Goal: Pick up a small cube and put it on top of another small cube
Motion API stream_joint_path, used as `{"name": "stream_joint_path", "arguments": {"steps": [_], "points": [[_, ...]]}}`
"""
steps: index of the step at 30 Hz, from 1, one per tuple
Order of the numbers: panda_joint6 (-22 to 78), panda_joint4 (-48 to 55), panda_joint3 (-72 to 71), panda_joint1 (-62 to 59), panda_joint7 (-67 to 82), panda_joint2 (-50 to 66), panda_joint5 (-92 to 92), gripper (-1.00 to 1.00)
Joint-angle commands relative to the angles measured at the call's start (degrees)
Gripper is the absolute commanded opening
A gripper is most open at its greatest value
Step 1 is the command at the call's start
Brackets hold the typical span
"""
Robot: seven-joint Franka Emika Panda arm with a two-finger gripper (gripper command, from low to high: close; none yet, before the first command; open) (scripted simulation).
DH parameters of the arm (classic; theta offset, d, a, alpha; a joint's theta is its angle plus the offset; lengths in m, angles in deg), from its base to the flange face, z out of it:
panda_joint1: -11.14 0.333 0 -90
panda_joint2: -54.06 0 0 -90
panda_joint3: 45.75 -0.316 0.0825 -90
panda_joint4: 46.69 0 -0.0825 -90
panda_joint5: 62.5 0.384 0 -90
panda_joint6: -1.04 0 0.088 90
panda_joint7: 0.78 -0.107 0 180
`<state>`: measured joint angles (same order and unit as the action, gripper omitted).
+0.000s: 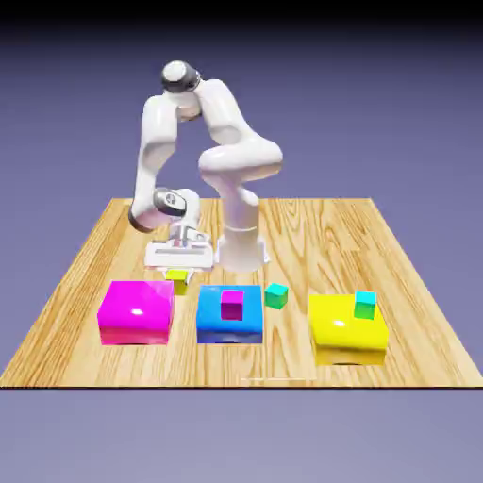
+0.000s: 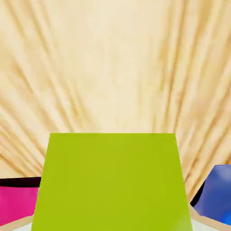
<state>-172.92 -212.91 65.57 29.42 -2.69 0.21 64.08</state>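
Note:
The small cube [image 1: 177, 280] is lime and tiny. It sits on the wooden table just behind the magenta block [image 1: 137, 311]. My gripper [image 1: 178, 271] points straight down over it, with the fingers at its sides, shut on it. In the hand view the small cube [image 2: 113, 182] fills the lower middle and hides both finger tips. Other small cubes in the exterior view are a magenta one [image 1: 232, 304] on top of the blue block [image 1: 229, 324], a teal-green one [image 1: 275, 295] on the table, and a cyan one [image 1: 365, 304] on the yellow block [image 1: 347, 328].
Three flat blocks stand in a row near the table's front edge [image 1: 236, 382]. The robot's base [image 1: 241, 247] rises just to the exterior view's right of the gripper. The hand view shows the magenta block [image 2: 18, 203] at lower left and the blue block [image 2: 216, 194] at lower right.

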Motion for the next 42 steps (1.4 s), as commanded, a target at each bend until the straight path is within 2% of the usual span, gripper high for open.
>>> {"name": "stream_joint_path", "arguments": {"steps": [1, 6, 42], "points": [[-1.27, -0.6, -1.45, -2.08, -0.68, -0.23, -0.72, -1.0], [-5.09, -2.46, -5.95, -8.54, -2.89, -0.95, -3.05, -1.0], [39.89, 16.71, -65.16, -3.86, -8.68, 32.83, -92.75, -1.0]]}}
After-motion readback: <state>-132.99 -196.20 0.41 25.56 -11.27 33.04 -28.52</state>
